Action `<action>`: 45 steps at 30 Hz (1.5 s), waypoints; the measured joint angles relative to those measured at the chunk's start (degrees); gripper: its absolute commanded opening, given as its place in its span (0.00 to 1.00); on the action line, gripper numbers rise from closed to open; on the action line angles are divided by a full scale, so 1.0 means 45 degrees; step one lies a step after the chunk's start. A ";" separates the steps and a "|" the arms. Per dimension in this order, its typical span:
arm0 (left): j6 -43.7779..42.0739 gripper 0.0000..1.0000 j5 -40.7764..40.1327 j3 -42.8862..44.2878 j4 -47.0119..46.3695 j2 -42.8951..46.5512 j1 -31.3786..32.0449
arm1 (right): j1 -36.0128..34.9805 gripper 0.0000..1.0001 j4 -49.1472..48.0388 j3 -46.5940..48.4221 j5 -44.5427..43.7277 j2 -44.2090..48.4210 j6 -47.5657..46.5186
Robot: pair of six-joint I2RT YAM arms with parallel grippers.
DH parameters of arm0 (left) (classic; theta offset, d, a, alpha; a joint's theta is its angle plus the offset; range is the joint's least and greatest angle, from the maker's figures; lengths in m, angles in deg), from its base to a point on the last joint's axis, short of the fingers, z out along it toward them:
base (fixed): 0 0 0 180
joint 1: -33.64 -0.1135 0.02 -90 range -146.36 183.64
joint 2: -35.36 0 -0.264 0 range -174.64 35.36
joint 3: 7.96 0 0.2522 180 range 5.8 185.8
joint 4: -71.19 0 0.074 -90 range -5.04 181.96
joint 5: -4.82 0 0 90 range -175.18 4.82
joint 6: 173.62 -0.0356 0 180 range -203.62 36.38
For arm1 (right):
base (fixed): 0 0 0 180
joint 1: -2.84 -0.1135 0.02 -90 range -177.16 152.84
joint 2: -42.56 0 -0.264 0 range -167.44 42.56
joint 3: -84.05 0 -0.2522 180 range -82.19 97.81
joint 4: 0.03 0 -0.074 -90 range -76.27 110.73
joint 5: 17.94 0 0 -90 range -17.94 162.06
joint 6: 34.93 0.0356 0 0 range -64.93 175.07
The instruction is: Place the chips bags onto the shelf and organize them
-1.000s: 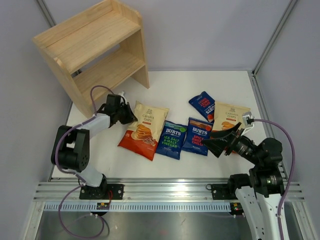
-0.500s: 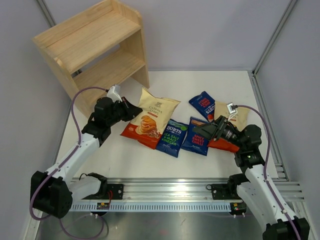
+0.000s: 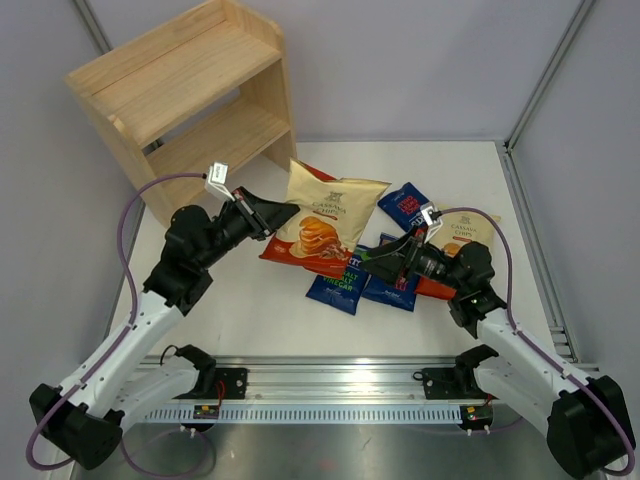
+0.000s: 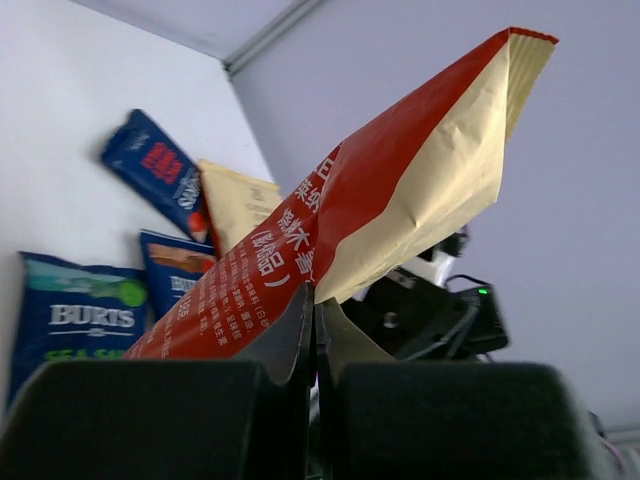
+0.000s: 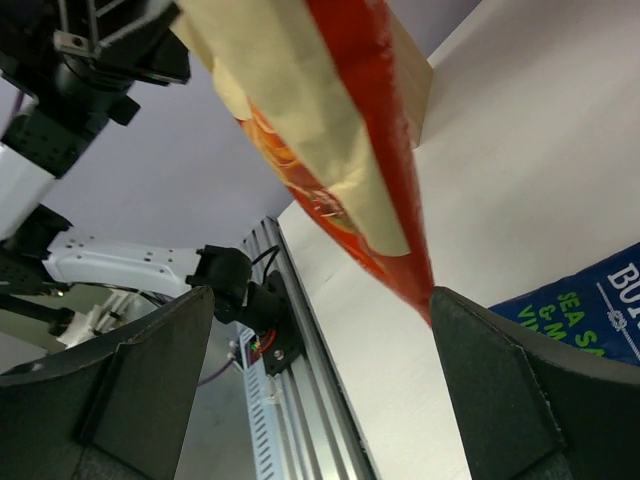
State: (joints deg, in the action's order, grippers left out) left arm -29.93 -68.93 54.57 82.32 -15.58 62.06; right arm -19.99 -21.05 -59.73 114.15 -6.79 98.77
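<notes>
My left gripper (image 3: 288,209) is shut on the left edge of a cream-and-red Cassava Chips bag (image 3: 327,218) and holds it tilted above the table. In the left wrist view the jaws (image 4: 318,312) pinch the bag's (image 4: 400,190) edge. My right gripper (image 3: 374,263) is open and empty, high over the blue Burts bags, just right of the lifted bag's (image 5: 340,130) red bottom corner. Three Burts bags lie on the table: green-accent (image 3: 338,288), a middle one (image 3: 396,287) partly hidden, red-accent (image 3: 405,205). The second Cassava bag (image 3: 466,236) lies partly under my right arm. The wooden shelf (image 3: 190,90) stands at the back left.
The shelf's two tiers hold nothing. White table (image 3: 250,310) between the arms; grey walls on the left, back and right. An aluminium rail (image 3: 330,385) runs along the near edge. The left arm (image 5: 90,60) shows in the right wrist view.
My left gripper has lifted the Cassava bag off the table and carried it up and right. My right arm has reached left, over the blue bags, toward the lifted bag.
</notes>
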 measured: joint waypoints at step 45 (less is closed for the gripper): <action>-0.9928 0.98 0.6329 0.3094 0.2992 0.0738 0.2769 | -0.2016 0.13 0.9816 0.7378 0.3696 -0.0418 -0.4668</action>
State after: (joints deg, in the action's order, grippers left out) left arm -74.61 -40.45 68.50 95.79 -12.25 74.52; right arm -29.06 23.12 -26.53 130.78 -8.67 77.77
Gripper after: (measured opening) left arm 0.988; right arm 0.286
